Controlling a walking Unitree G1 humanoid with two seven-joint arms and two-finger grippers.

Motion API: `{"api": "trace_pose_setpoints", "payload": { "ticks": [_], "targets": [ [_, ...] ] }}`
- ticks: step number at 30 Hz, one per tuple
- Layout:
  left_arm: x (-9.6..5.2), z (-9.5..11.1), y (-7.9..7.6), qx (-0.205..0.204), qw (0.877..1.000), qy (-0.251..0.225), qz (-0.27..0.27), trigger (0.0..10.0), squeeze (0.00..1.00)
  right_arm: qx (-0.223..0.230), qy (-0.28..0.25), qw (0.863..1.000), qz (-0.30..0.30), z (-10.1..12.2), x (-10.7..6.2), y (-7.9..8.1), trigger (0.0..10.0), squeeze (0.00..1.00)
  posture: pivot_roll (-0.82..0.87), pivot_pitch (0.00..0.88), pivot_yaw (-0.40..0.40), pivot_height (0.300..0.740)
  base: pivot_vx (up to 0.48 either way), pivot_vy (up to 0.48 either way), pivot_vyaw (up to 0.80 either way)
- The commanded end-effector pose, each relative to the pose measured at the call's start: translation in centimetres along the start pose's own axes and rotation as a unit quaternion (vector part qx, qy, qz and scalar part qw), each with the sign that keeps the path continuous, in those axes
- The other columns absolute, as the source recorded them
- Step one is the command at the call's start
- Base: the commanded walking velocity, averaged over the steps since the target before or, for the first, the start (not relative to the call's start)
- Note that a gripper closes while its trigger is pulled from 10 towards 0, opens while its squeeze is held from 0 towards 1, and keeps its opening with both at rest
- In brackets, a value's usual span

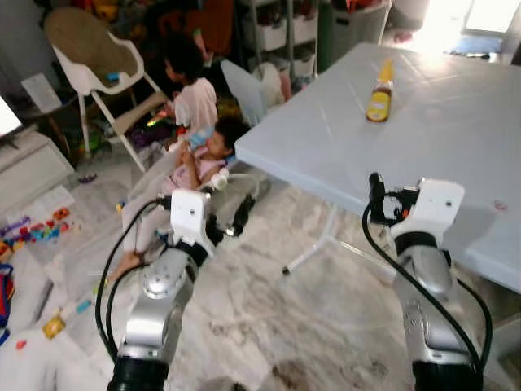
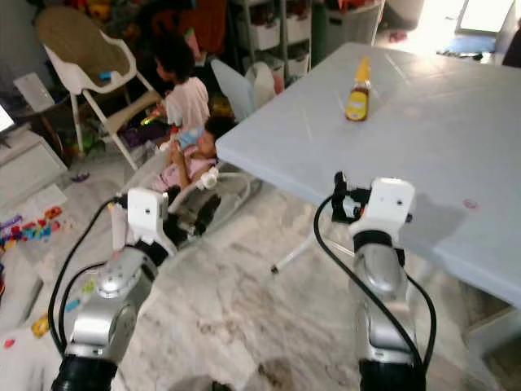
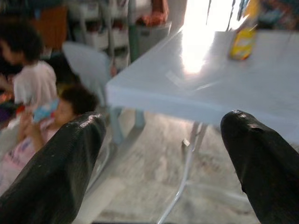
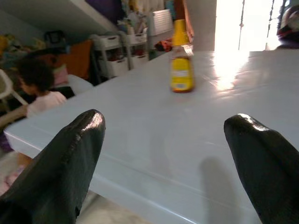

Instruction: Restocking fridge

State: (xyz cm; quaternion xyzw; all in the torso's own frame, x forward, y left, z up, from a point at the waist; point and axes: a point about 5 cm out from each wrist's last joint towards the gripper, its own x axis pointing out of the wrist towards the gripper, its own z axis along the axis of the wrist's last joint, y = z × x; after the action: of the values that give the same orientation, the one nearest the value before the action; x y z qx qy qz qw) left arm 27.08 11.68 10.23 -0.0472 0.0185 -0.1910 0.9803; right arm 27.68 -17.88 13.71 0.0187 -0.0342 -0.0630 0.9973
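A yellow bottle (image 1: 379, 91) with an orange cap stands upright on the pale blue table (image 1: 464, 138), toward its far side. The right wrist view shows the bottle (image 4: 181, 63) ahead, well beyond the fingers. My right gripper (image 4: 167, 119) is open and empty, held at the table's near edge, just above it. My left gripper (image 3: 163, 121) is open and empty too. It hangs lower, out over the floor to the left of the table, and points toward the table's edge and legs. From there the bottle (image 3: 242, 39) shows far off on the tabletop.
Two children (image 1: 195, 122) are on the floor to the left, one lying in a bouncer seat (image 1: 224, 175). A white high chair (image 1: 94, 69) stands behind them. Toys (image 1: 41, 228) are scattered on the floor at far left. The table's metal legs (image 1: 326, 240) stand ahead on marble floor.
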Motion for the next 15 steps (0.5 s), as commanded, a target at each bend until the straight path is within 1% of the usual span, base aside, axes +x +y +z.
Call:
{"api": "trace_pose_setpoints", "payload": {
  "ticks": [1, 7, 9, 15],
  "targets": [
    [0.22, 0.46, 0.16, 0.003, 1.000, -0.005, 0.010, 10.0, 0.00, -0.002, -0.006, 1.000, 0.005, 0.44, 0.11, 0.07, 10.0, 0.00, -0.09, 0.000, 0.078, 0.740, 0.472, 0.000, 0.00],
    [0.34, 0.61, 0.25, 0.000, 1.000, -0.007, 0.015, 10.0, 0.00, -0.006, -0.011, 1.000, 0.009, 0.61, -0.02, 0.13, 10.0, 0.00, -0.09, 0.000, 0.077, 0.740, 0.467, 0.000, 0.00],
    [0.35, 0.61, 0.20, -0.001, 1.000, -0.006, 0.014, 10.0, 0.00, -0.015, -0.017, 1.000, 0.016, 0.71, -0.08, 0.23, 10.0, 0.00, -0.09, 0.000, 0.077, 0.740, 0.465, 0.000, 0.00],
    [0.36, 0.56, 0.13, 0.000, 1.000, -0.005, 0.014, 10.0, 0.00, -0.015, -0.017, 1.000, 0.019, 0.67, -0.12, 0.28, 10.0, 0.00, -0.09, 0.000, 0.077, 0.740, 0.465, 0.000, 0.00]
  ]
}}
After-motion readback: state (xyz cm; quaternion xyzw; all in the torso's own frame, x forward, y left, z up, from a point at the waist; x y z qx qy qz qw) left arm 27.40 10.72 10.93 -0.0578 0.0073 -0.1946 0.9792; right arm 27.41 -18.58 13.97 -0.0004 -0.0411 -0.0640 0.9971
